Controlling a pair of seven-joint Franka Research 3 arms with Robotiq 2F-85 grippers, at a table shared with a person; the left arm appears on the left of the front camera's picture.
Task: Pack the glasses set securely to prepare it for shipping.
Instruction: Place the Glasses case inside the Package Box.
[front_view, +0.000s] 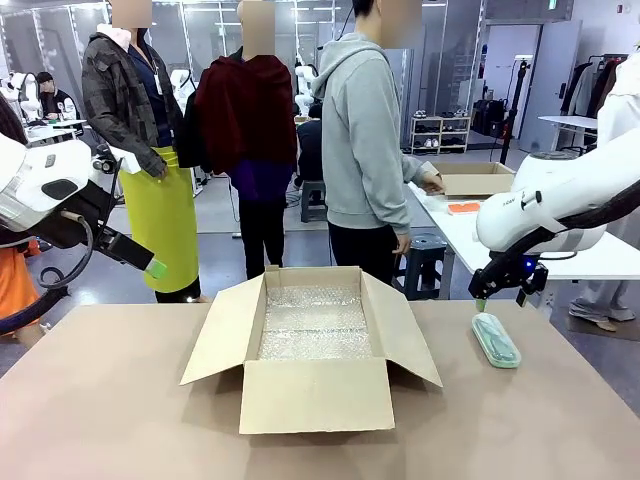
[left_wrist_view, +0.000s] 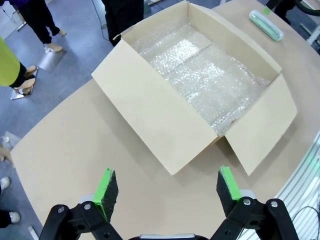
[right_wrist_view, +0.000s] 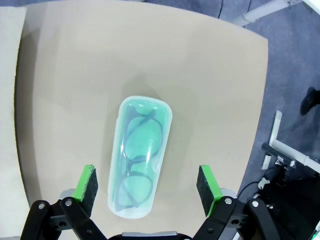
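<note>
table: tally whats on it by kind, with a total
box: 1
bubble wrap, lining the box: 1
mint case: 1
total: 3

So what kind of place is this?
Probably a robot lab doing packing trials: left gripper and right gripper at a table, a box lined with bubble wrap, people and worktables behind.
</note>
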